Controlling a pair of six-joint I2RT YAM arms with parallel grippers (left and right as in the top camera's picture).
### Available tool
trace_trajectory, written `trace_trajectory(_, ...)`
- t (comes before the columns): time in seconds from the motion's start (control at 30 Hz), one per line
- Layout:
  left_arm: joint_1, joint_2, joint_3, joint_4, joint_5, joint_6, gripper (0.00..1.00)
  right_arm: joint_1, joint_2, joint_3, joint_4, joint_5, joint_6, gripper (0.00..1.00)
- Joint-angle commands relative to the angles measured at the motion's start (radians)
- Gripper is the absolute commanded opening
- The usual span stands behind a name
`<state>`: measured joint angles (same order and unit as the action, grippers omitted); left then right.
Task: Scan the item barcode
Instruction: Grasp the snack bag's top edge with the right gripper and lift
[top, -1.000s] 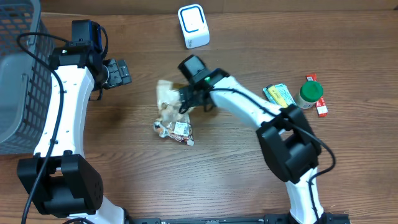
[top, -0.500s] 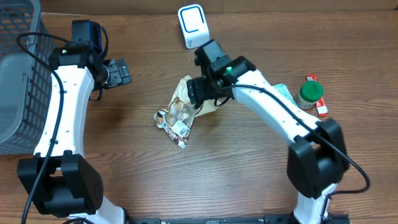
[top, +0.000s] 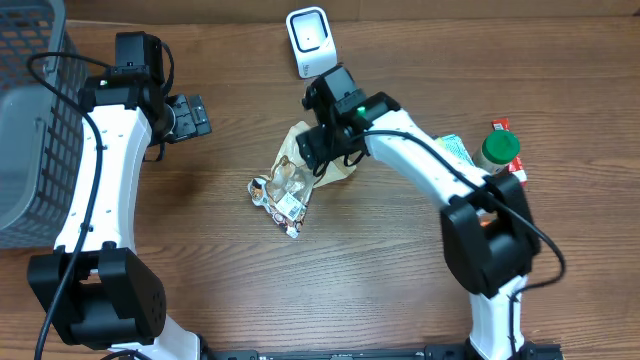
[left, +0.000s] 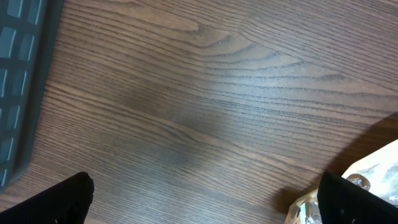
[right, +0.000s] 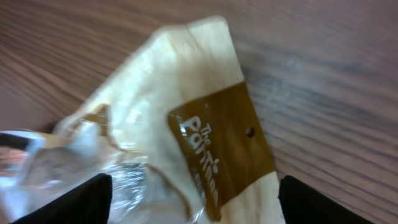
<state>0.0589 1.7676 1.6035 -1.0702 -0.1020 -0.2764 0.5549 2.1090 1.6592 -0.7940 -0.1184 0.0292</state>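
The table (top: 400, 290) has a basket (top: 20, 150) at its 9 o'clock edge, which plays no part in this step. The bag (top: 290, 180), the item to scan, lies near the middle, and the scanner (top: 312, 42) stands at 12 o'clock from it, near the far edge.

The right gripper (top: 318, 152) is at the bag's 1 o'clock end. Its fingers stand wide, and the brown paper top fills the gap between them, but it is not clamped on that top. The clear, crinkled end trails toward 7 o'clock. The left gripper (top: 190, 117) hangs at 9 o'clock from the bag, well apart from it, jaws spread on nothing.

The step in hand looks like getting a grip on the bag. To do it well, close the fingers on the stiff paper top, since the film would crumple. Raise the bag clear of the wood before swinging it toward 12 o'clock.

A white label (top: 291, 205) sits at the bag's 6 o'clock end, too small to tell whether it bears the barcode. If it does, turn that face flat toward the scanner's window and hold it steady.
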Motion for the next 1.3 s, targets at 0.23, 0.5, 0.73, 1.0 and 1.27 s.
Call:
trace_trajectory(0.23, -0.009, -0.016, 0.015, 0.001, -0.005, 0.022, 1.0, -0.008, 0.048, -0.005, -0.108, -0.127, -0.034, 0.61)
trace_trajectory(0.5, -0.009, -0.016, 0.015, 0.001, -0.005, 0.022, 1.0, -0.007, 0.046, 0.005, -0.216, -0.179, -0.03, 0.52)
trace_trajectory(0.73, -0.009, -0.016, 0.015, 0.001, -0.005, 0.022, 1.0, -0.02, 0.024, 0.067, -0.214, -0.166, -0.034, 0.71)
trace_trajectory(1.0, -0.009, -0.016, 0.015, 0.001, -0.005, 0.022, 1.0, -0.027, 0.029, 0.064, -0.138, -0.066, -0.054, 0.84)
trace_trajectory(1.27, -0.009, -0.016, 0.015, 0.001, -0.005, 0.022, 1.0, -0.01, 0.031, -0.042, -0.078, -0.095, -0.061, 0.81)
